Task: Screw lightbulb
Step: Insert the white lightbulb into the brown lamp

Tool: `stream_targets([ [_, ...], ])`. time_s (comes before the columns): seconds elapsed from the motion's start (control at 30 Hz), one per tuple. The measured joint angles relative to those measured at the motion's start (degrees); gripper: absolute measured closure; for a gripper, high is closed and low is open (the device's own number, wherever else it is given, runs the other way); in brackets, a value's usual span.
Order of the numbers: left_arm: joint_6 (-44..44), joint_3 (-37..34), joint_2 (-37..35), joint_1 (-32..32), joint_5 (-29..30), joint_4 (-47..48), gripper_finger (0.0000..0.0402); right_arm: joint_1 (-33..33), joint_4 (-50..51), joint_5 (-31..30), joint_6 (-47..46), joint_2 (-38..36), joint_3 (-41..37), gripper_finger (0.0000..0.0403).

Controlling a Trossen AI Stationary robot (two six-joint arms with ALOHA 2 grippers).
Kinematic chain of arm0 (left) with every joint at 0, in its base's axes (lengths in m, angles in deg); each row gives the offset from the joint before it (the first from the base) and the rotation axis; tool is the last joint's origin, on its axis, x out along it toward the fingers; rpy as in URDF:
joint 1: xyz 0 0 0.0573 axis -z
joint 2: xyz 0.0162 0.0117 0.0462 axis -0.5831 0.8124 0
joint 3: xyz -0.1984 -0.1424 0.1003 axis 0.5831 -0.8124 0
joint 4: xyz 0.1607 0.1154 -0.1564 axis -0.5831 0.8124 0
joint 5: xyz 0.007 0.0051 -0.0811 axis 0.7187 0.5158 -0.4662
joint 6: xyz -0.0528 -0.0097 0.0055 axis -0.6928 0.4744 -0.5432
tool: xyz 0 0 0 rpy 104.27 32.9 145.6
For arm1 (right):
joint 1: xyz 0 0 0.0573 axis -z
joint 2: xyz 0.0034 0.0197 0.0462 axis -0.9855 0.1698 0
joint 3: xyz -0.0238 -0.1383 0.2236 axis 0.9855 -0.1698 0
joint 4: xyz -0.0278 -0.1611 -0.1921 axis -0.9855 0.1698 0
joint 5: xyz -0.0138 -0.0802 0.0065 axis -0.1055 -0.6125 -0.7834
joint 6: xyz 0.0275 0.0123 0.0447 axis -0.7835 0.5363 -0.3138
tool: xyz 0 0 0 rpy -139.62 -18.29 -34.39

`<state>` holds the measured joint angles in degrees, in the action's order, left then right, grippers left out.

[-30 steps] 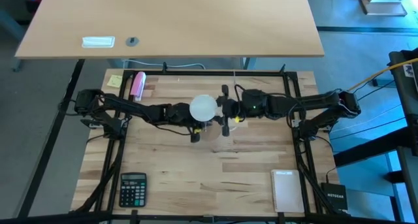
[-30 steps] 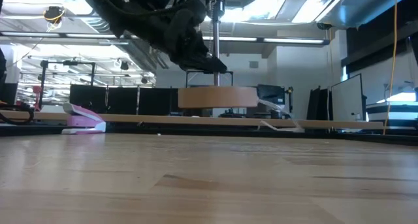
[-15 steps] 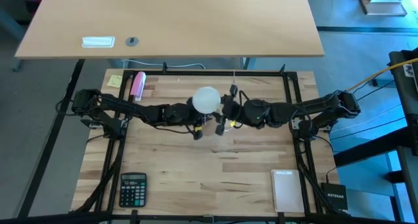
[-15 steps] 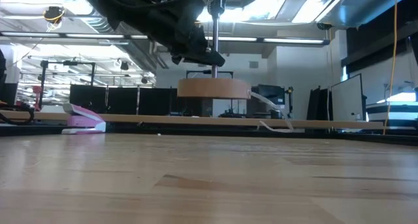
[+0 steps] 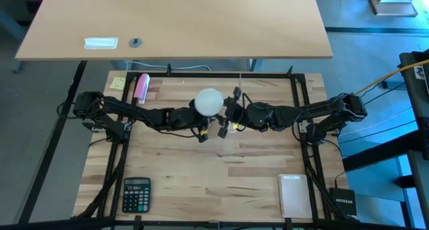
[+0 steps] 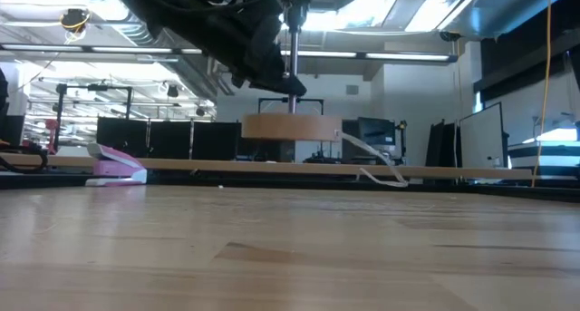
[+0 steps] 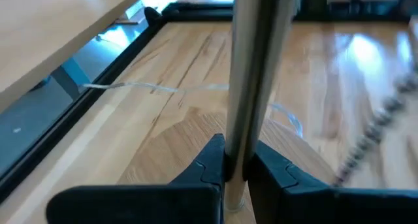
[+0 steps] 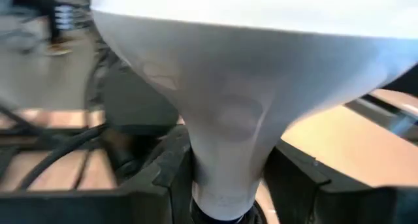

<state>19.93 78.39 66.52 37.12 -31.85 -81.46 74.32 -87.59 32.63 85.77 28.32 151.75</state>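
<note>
A lamp stands lifted above the table: a round wooden disc (image 6: 290, 127) with a thin metal rod (image 6: 292, 57) rising from it. On top sits the white lightbulb (image 5: 209, 101), large in the right wrist view (image 8: 241, 87). Its narrow end meets a dark socket (image 8: 222, 214). My left gripper (image 7: 236, 165) comes from the table's left (image 5: 201, 129) and is shut on the rod. My right gripper (image 8: 228, 178) comes from the table's right (image 5: 226, 120) and is shut on the bulb's neck. A white cord (image 7: 163, 89) trails from the disc. My left gripper pinches the metal rod (image 7: 243, 136) between its two fingers, low on the rod above the wooden disc. The fingers come nearly level from the table's left and lie across the rod. The rod stands about upright, and the disc hangs clear of the table. My right gripper has the bulb's narrow neck (image 8: 225, 165) between its two fingers (image 8: 171, 168), just above the dark socket. The fingers come about level from the table's right. The globe stands above the fingers, with the narrow end pointing down.
A pink stapler (image 5: 141, 86) and a yellow note (image 5: 118, 82) lie at the far left. A calculator (image 5: 136, 193) sits near left, a white notebook (image 5: 295, 195) near right. Black frame rails (image 5: 305, 96) run along the table's sides.
Both grippers have turned at the wrist while staying about in place. The bulb has shifted toward the table's far edge in the high view. In the low view the wooden disc has risen a little and stays clear of the table.
</note>
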Motion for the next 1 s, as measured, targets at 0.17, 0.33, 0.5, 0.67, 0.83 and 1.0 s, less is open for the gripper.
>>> stream_targets([
  [0.17,3.27,0.04,-0.10,0.11,-0.58,1.63,0.0375,0.08,1.20,7.38,1.29,-0.59,-0.10,0.0247],
  [0.33,3.67,0.04,-0.13,0.09,-0.52,1.68,0.0375,0.08,1.06,8.22,1.09,-0.57,-0.10,0.0247],
  [0.5,4.41,0.37,-0.14,0.11,-0.46,1.33,0.0375,0.06,1.14,7.67,0.62,-0.28,-0.21,0.0190],
  [0.67,4.41,0.46,-0.26,0.09,-0.44,1.24,0.0375,0.04,0.69,7.71,0.25,-0.23,-0.24,0.0112],
  [0.83,4.26,0.38,-0.26,0.07,-0.39,1.46,0.0375,0.04,0.69,7.77,0.22,-0.26,-0.22,0.0095],
  [1.0,3.99,0.28,-0.26,0.04,-0.31,1.81,0.0375,-0.03,4.53,10.16,-0.10,-2.30,-0.17,0.0103],
])
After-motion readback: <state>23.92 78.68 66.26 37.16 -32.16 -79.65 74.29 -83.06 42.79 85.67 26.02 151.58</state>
